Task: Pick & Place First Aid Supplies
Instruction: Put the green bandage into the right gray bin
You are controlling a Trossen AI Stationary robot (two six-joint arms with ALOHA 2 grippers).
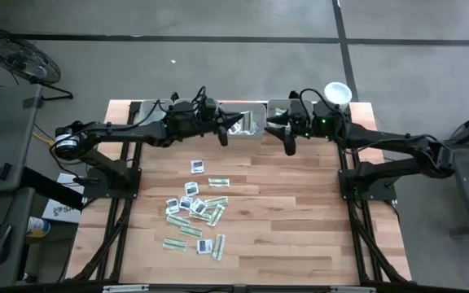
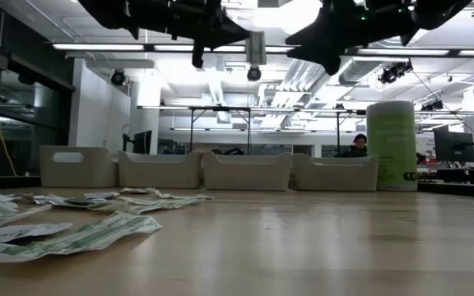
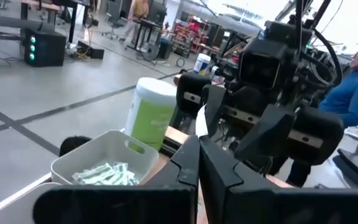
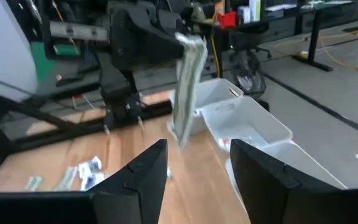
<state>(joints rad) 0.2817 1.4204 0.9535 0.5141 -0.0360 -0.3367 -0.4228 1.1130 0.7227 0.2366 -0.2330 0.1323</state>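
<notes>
Sachets [image 1: 195, 213], small flat packets, some pale green-white strips and some squarish white with dark marks, lie scattered across the middle of the light wooden plank tabletop [image 1: 300, 220], toward seven o'clock from its centre in the high view. A row of grey rectangular plastic trays [image 2: 245, 171] lines the twelve o'clock edge, and one tray [image 3: 104, 163] in the left wrist view already holds a heap of green-white strips. A tall pale green cylinder tub with a white lid [image 2: 394, 145] stands at the one o'clock corner, just beside the last tray. Both dark arms reach in over the tray row, their tips near each other at twelve o'clock. The left pincer [image 1: 224, 135] is closed on one narrow green-white strip [image 4: 187, 84], which hangs down from it above the trays. The right pincer [image 1: 288, 146] stands open and holds nothing, close by at the left pincer's three o'clock. Beyond the tabletop, a person in a blue top [image 3: 353, 93] sits in the room.
</notes>
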